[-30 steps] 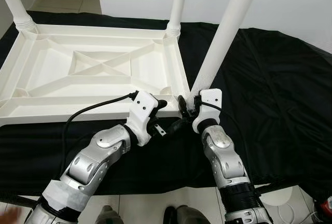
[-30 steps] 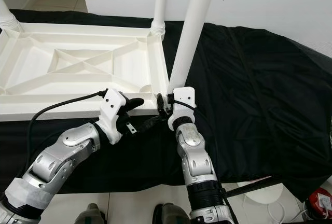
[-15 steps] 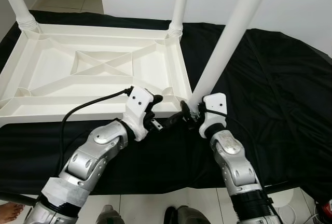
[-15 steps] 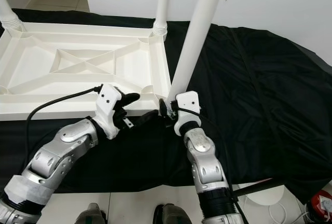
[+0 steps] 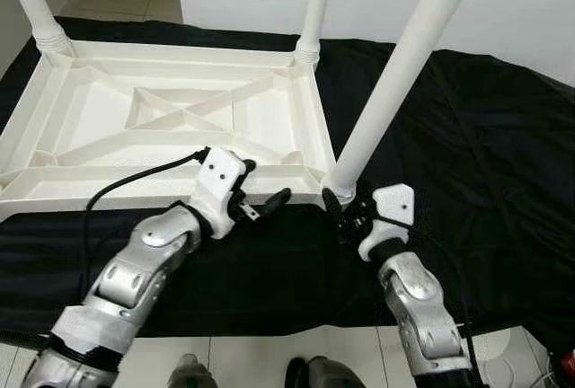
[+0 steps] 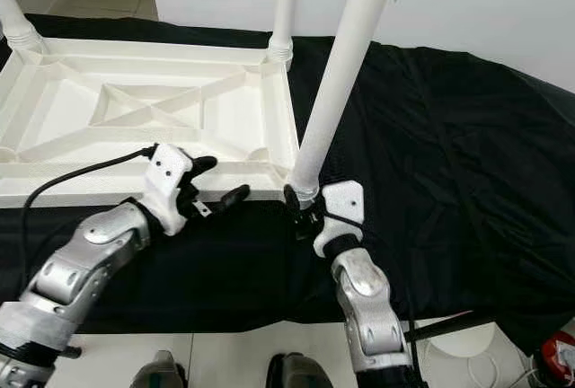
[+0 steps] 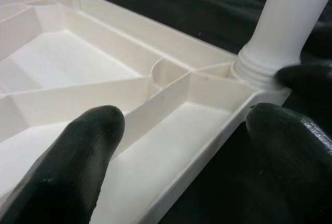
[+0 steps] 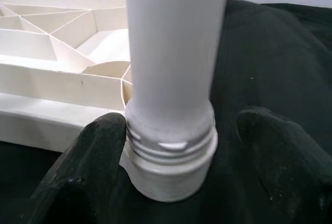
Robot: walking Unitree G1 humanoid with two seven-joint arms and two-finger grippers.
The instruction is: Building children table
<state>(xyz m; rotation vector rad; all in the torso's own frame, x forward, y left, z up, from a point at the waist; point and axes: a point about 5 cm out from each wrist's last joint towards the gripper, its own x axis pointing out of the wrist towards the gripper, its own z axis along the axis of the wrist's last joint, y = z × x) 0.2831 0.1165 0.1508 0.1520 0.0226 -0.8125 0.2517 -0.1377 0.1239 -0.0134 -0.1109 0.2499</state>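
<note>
The table top [image 5: 171, 127] lies upside down on the black cloth [image 5: 467, 136], three legs up. To seat the near-right leg [image 5: 395, 74] well, I should keep it upright while turning its thread fully home. My right end effector [image 8: 171, 146] straddles that threaded base, fingers wide, not clamping. My left end effector [image 5: 260, 199] hangs open over the near rim just beside it.

The upturned tabletop [image 5: 171, 127] lies on the cloth [image 5: 467, 154], with 3 legs [image 5: 395, 74] standing at its corners.
</note>
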